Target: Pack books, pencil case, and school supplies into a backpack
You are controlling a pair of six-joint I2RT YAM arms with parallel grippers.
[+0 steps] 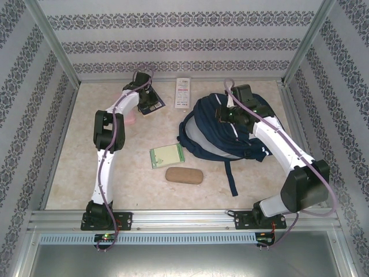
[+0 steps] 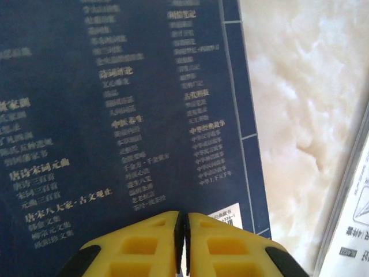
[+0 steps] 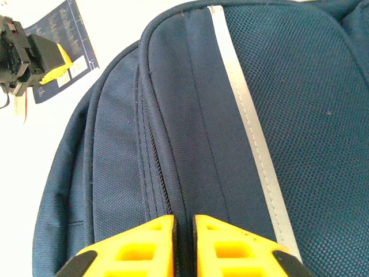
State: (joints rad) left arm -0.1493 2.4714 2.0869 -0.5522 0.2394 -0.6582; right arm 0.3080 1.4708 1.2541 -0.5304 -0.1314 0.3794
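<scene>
The backpack (image 1: 199,135) lies on the right side of the table (image 1: 81,173). Its front left side is open, with the grey lining showing, so I think things can go in. My right gripper (image 3: 183,222) sits on top of the bag, right on the zipper line. Its fingers are nearly together, and I can't tell if they pinch any cloth. My left gripper (image 2: 184,218) is at the back, left of the bag. It is squeezed narrow on the edge of a dark blue book (image 2: 115,115), I think to lift it for packing. The white pack (image 1: 183,93) lies just beside that book. The green notebook (image 1: 167,155) and the brown pencil case (image 1: 184,175) lie near the bag, apart from both grippers.
</scene>
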